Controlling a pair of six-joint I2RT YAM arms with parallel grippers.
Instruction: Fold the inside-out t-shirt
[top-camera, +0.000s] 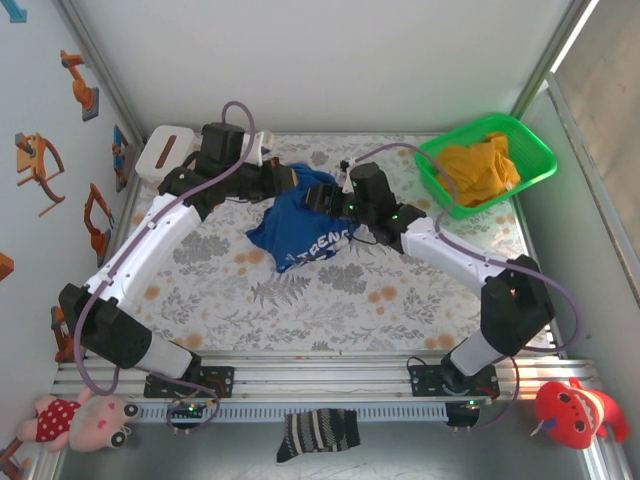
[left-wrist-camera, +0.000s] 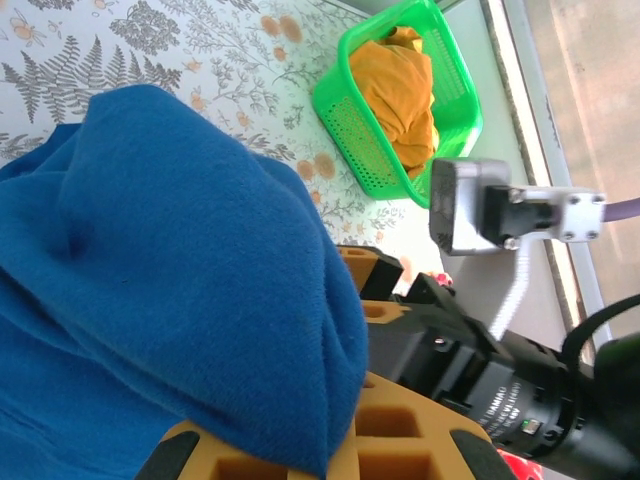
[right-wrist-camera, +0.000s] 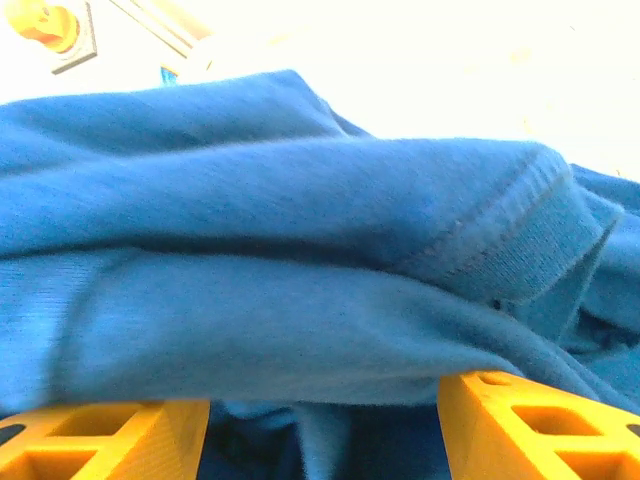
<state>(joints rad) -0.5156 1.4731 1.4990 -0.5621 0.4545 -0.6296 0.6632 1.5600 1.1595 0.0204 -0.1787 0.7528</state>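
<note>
Judging by the heap, you have no fold made yet: the inside-out t-shirt (top-camera: 300, 238) sits bunched at the far middle of the counter (top-camera: 300, 305), one end raised. Your left gripper (top-camera: 294, 180) is pinched shut on that raised cloth. Your right gripper (right-wrist-camera: 322, 405) stands apart, cloth lying across the gap. Spreading it flat and every fold remain.

Green basket (top-camera: 436, 180) holding yellow-orange garment (top-camera: 482, 165), floral table cover (top-camera: 300, 300), striped sock (top-camera: 317, 434), red plush toy (top-camera: 578, 410), pink doll (top-camera: 85, 418)
</note>
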